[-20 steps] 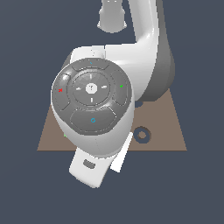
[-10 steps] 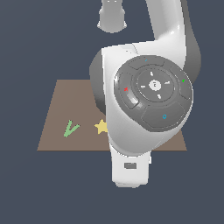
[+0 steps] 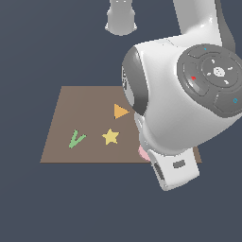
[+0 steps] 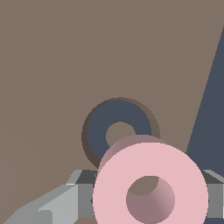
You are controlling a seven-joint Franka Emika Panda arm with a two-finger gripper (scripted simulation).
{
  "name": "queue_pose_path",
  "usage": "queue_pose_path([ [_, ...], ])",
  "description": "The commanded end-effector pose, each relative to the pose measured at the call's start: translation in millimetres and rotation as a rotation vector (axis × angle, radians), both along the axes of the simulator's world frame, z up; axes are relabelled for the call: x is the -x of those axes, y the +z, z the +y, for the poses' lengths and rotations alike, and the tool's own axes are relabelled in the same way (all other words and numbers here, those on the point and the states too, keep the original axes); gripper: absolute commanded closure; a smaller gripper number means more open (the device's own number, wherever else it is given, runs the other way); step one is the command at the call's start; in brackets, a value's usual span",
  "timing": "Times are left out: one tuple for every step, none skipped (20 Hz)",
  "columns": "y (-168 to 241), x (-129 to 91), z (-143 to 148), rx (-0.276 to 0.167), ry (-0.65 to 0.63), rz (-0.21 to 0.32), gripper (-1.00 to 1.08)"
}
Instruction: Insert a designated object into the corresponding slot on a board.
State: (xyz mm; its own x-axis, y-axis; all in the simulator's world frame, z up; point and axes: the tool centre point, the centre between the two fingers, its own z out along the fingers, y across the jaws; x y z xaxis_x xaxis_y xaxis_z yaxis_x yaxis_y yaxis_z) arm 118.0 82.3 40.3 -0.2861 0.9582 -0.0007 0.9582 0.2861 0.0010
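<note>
The pale pink ring (image 4: 113, 188) fills the near part of the wrist view, held between the grey fingers (image 4: 61, 203) of my gripper (image 4: 146, 197), which is shut on it. Just beyond and partly under it lies the slot (image 4: 97, 131), a dark ring-shaped recess with a brown island, cut into the brown board (image 4: 65, 57). The ring hangs above the board and overlaps the slot's near rim. In the exterior view only a sliver of the pink ring (image 3: 143, 153) peeks out beside the white hand (image 3: 176, 171). The slot is hidden there behind the arm.
On the board (image 3: 71, 104) sit an orange triangle (image 3: 120, 111), a yellow star (image 3: 110, 137) and a green V shape (image 3: 76, 139), all toward the exterior view's left. The big arm body (image 3: 189, 94) covers the board's right part. The board's edge (image 4: 203, 105) runs close to the slot.
The arm has swung toward the exterior view's right. It has uncovered the green V, star and triangle and now hides the ring-shaped slot that showed a second ago.
</note>
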Motion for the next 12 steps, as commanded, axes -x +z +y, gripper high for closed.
queue_pose_path([
  [0.5, 5.7, 7.6, 0.0, 0.067, -0.001, 1.08],
  [0.5, 7.9, 10.0, 0.0, 0.089, 0.0, 1.08],
  [0.5, 9.9, 12.3, 0.0, 0.109, 0.0, 1.08],
  [0.6, 11.8, 14.2, 0.001, 0.127, 0.0, 1.08],
  [0.6, 13.5, 15.9, 0.001, 0.144, 0.0, 1.08],
  [0.6, 15.0, 17.4, 0.001, 0.158, 0.0, 1.08],
  [0.6, 16.4, 18.6, 0.001, 0.17, 0.0, 1.08],
  [0.6, 17.5, 19.6, 0.001, 0.18, 0.0, 1.08],
  [0.6, 18.5, 20.4, 0.001, 0.189, 0.0, 1.08],
  [0.6, 19.2, 21.0, 0.001, 0.195, 0.0, 1.08],
  [0.6, 19.8, 21.4, 0.001, 0.2, 0.0, 1.08],
  [0.6, 20.1, 21.7, 0.001, 0.203, 0.0, 1.08],
])
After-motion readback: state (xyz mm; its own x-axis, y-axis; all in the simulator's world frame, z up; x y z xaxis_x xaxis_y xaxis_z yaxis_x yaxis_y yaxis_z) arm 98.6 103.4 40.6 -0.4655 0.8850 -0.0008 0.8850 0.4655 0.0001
